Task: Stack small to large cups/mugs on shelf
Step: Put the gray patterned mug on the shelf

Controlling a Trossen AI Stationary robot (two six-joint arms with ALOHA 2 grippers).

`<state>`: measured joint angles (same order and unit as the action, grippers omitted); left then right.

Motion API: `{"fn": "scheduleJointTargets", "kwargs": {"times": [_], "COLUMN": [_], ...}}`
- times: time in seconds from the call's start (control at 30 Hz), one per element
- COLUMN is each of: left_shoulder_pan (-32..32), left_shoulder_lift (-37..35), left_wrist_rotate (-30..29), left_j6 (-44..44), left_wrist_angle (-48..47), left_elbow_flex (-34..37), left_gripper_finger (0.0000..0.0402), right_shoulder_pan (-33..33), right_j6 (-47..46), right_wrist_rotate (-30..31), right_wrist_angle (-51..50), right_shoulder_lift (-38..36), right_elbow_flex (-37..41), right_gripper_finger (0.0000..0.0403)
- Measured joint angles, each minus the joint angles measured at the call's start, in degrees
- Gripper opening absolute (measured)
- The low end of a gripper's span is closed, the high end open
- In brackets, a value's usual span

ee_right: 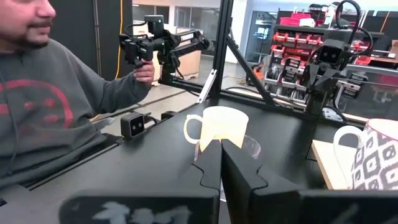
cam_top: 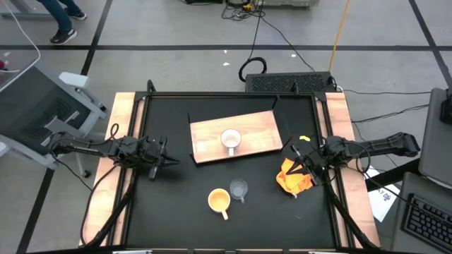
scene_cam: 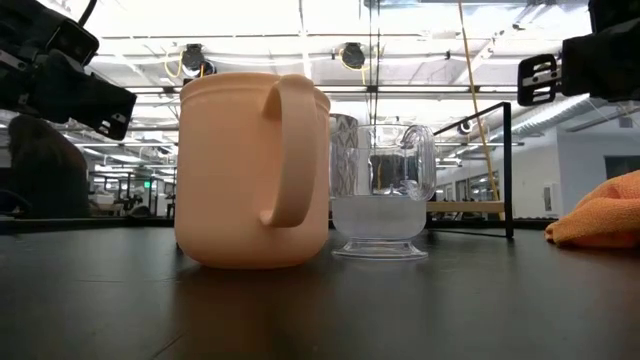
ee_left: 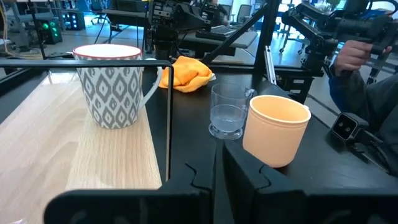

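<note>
Looking down, the white mug [cam_top: 231, 139] sits mid-frame on the shelf [cam_top: 209, 136]. Wrist views show its grey pattern. Left tool [cam_top: 169, 161] and right tool [cam_top: 297, 153] are closed, empty.

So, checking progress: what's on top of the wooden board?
Only the white patterned mug stands on the board. The surface beneath the mug is hidden.

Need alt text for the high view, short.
Top-down view of a black table: a white mug stands on a wooden board, with a yellow-orange mug and clear glass cup below it. The left gripper and right gripper wait at the sides, the right one beside an orange cloth.
</note>
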<state>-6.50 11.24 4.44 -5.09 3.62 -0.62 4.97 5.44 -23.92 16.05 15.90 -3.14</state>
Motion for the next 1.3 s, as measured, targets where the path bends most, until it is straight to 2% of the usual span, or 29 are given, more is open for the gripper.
{"fn": "scheduleJointTargets", "kwargs": {"times": [0.57,0.9,1.1,1.3], "left_shoulder_pan": [-0.02,0.27,2.6,7.04], "left_shoulder_lift": [-0.01,-0.01,1.07,7.43], "left_wrist_rotate": [-0.52,-12.25,-12.67,-12.61], "left_j6": [-1.79,-0.18,-0.21,0.13], "left_wrist_angle": [1.59,16.88,16.84,15.39], "left_elbow_flex": [0.0,-0.04,-3.67,-9.72], "left_gripper_finger": [0.0031,0.0031,0.0031,0.0031], "right_shoulder_pan": [0.0,0.0,0.0,0.0], "right_j6": [-0.25,-0.24,-0.16,-0.06], "right_wrist_rotate": [0.0,0.0,0.0,0.0], "right_wrist_angle": [-0.22,-0.49,-0.5,-0.5], "right_shoulder_lift": [0.0,0.0,0.0,0.0], "right_elbow_flex": [0.11,0.13,0.13,0.14], "right_gripper_finger": [0.0,0.0,0.0,0.0]}}
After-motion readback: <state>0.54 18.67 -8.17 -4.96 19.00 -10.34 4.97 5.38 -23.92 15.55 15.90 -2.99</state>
